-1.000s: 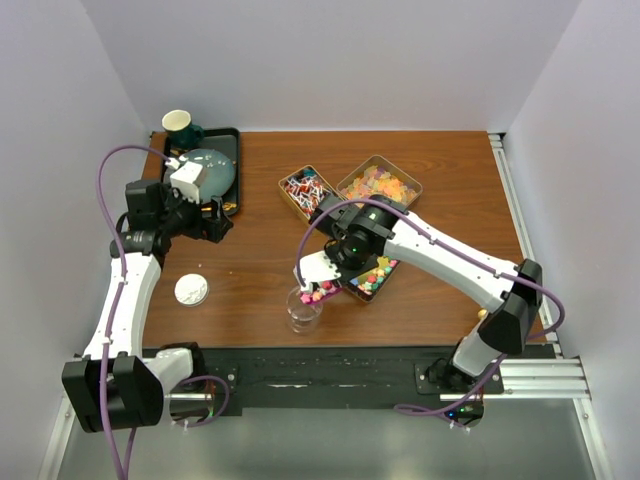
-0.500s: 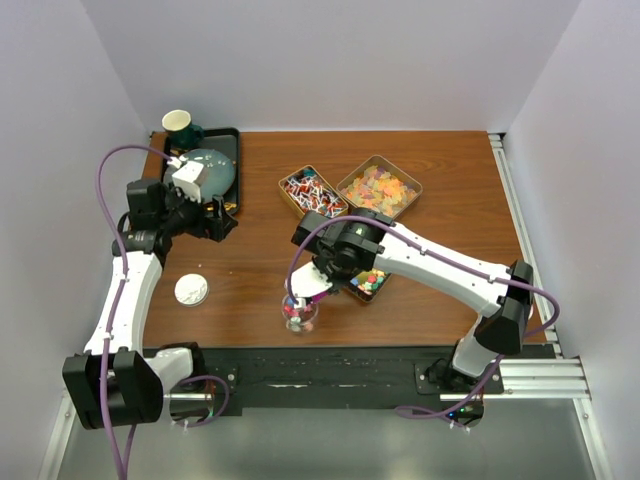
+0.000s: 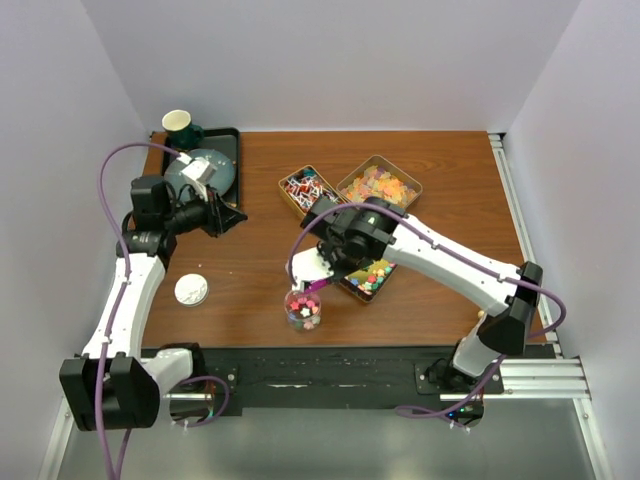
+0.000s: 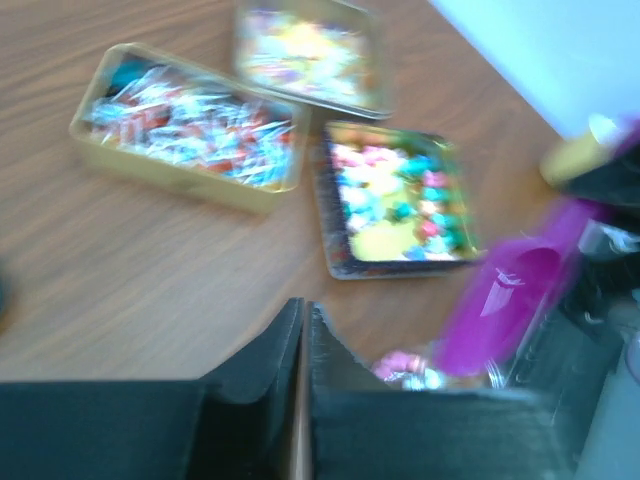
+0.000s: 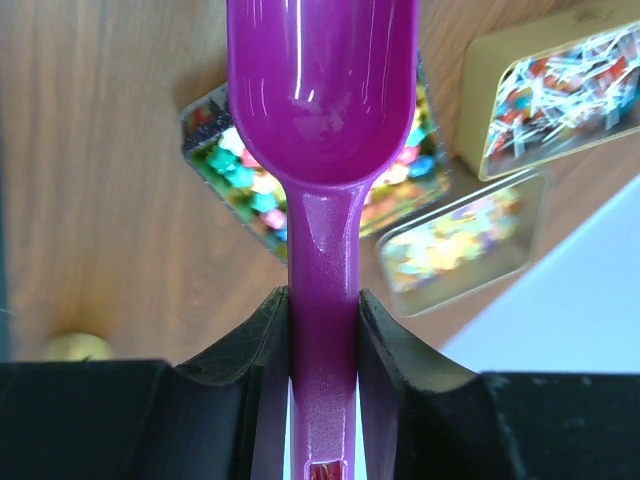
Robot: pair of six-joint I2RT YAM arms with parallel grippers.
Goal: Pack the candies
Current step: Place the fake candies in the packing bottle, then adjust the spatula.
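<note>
Three open tins hold the candies: red-white-blue wrapped ones (image 3: 308,190) (image 4: 190,125) (image 5: 555,90), orange-yellow gummies (image 3: 379,185) (image 4: 310,55) (image 5: 460,245) and multicolour chunky pieces (image 3: 372,278) (image 4: 400,200) (image 5: 235,165). A clear cup (image 3: 303,310) (image 4: 410,365) near the front edge holds mixed candies. My right gripper (image 3: 325,262) (image 5: 322,300) is shut on the handle of a purple scoop (image 3: 312,287) (image 5: 320,90) (image 4: 510,300), whose empty bowl hangs near the cup. My left gripper (image 3: 225,218) (image 4: 303,320) is shut and empty, above the table left of the tins.
A black tray (image 3: 232,140) at the back left carries a teal bowl (image 3: 212,165) and a green cup (image 3: 178,123). A white round lid (image 3: 191,290) lies on the table at the front left. White walls close in the table on three sides.
The left gripper has shut and swung right toward the tins. The right gripper tipped the scoop's candies into the cup and still holds the empty scoop near the cup.
</note>
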